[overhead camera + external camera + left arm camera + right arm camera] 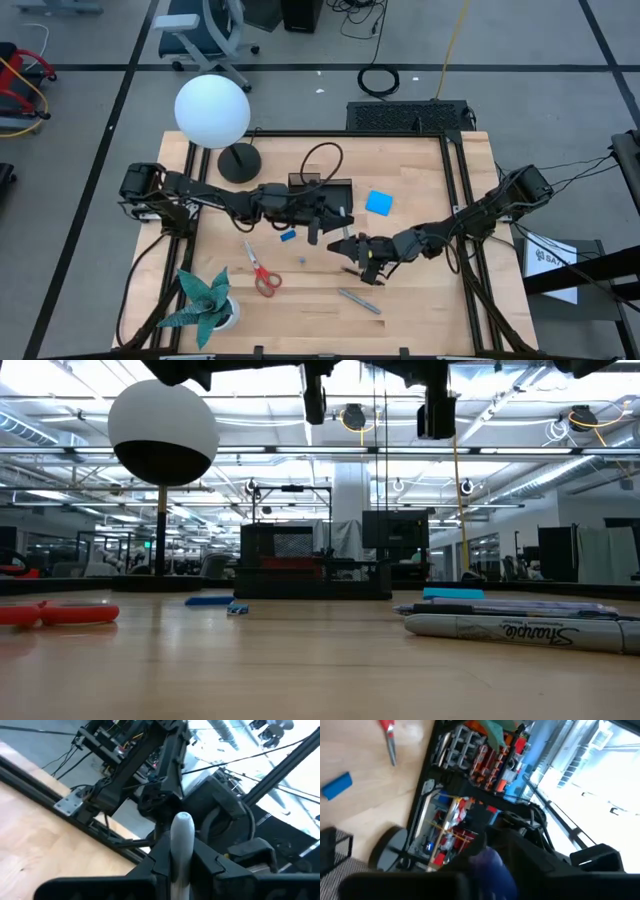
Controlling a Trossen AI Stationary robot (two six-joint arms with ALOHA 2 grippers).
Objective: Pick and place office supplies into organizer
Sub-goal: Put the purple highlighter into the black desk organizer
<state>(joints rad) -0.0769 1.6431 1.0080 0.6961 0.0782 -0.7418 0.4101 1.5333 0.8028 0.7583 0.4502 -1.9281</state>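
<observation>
Left gripper (322, 228), right gripper (352, 247): jaws closed, mid-table.

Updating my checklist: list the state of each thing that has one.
Left pincer: shut on a grey pen, raised.
Right pincer: raised, holds a purple pen.
Scissors: closed, flat on table.
Marker: capped, lying flat.
Organizer: upright.
Lamp: standing.

The organizer (322, 192) sits at the middle of the surface (420, 310), toward its far side. The lamp base (239, 162) stands to its left, the square pad (379, 203) just to its right. Nearer lie the tiny block (287, 236), the scissors (262, 272) and a pen (358, 300). The paper plant (203, 297) occupies the near left corner.
</observation>
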